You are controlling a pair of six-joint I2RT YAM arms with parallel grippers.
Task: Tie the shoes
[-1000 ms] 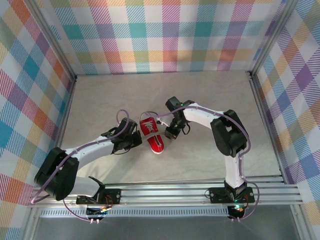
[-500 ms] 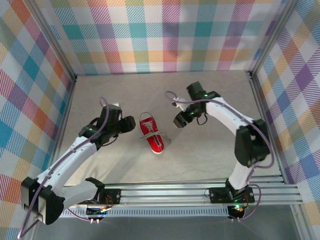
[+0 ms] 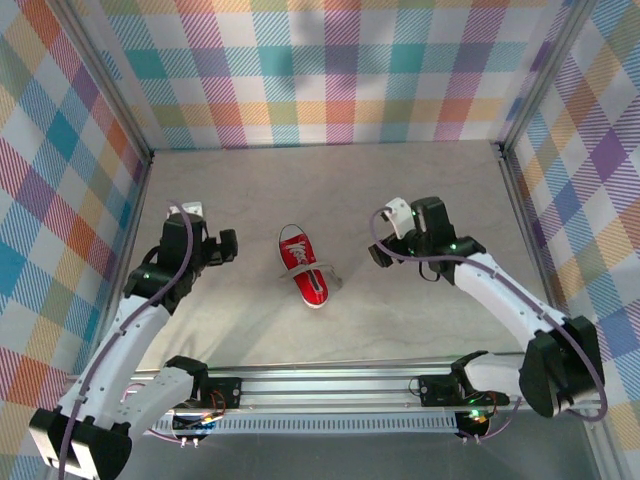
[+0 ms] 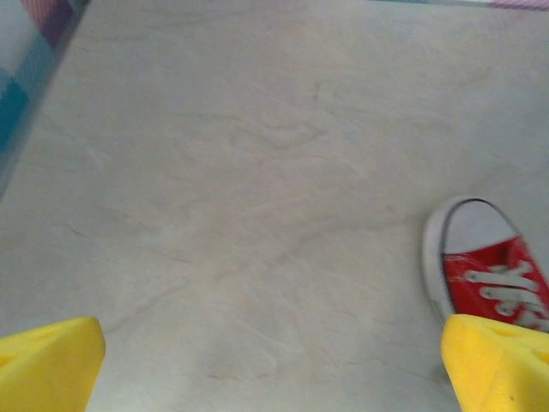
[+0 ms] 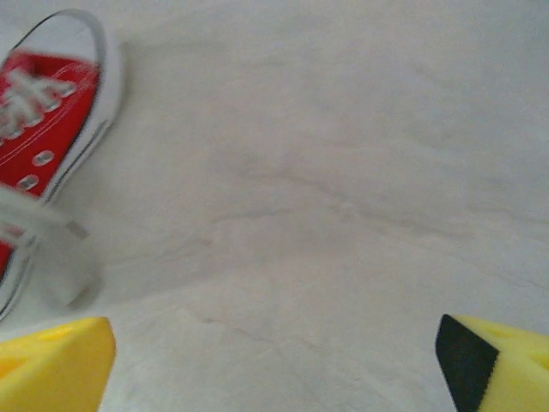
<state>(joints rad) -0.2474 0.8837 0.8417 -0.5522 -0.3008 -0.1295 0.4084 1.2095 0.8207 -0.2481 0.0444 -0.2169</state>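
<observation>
Left tool and right tool gape empty, well apart either side of the sneaker.
Its slack laces may loosen; regrasping could shove it.

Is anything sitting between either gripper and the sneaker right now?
Nothing visible. Bare table separates the left gripper and the right gripper from the red sneaker, one on each side; both jaws stand open.

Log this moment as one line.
left tool open, empty | right tool open, empty | red sneaker on table between them, untouched
</observation>
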